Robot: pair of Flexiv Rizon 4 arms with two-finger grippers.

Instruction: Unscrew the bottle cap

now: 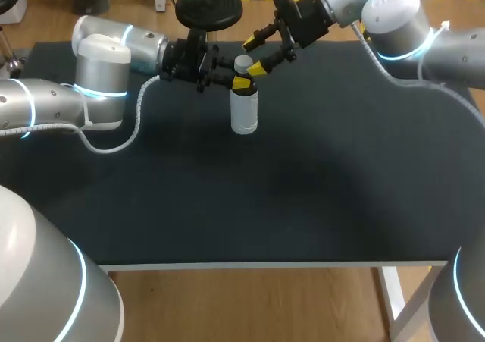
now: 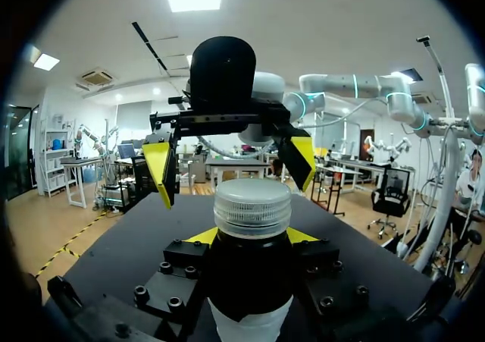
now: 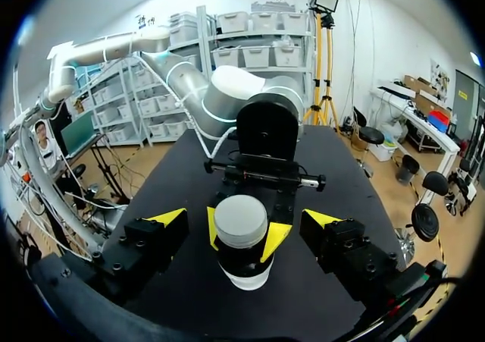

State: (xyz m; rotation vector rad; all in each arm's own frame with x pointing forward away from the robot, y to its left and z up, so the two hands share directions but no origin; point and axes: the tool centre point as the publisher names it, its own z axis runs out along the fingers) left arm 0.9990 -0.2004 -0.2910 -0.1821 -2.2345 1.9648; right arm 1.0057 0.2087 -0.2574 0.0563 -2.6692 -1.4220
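Observation:
A white bottle (image 1: 244, 113) with a pale screw cap (image 1: 243, 63) stands upright on the black table at the back middle. My left gripper (image 1: 241, 83) comes in from the left and is shut on the bottle's dark neck just under the cap (image 2: 252, 204); its yellow tips press from both sides. My right gripper (image 1: 254, 57) hangs open above and behind the cap. In the right wrist view the cap (image 3: 240, 221) lies midway between the wide-spread fingers (image 3: 168, 222), with no contact. The left wrist view shows my right gripper (image 2: 231, 167) just beyond the cap.
The black table top (image 1: 303, 190) stretches wide in front of the bottle, with nothing else on it. A black round stool (image 1: 209, 8) stands just past the table's far edge behind the grippers.

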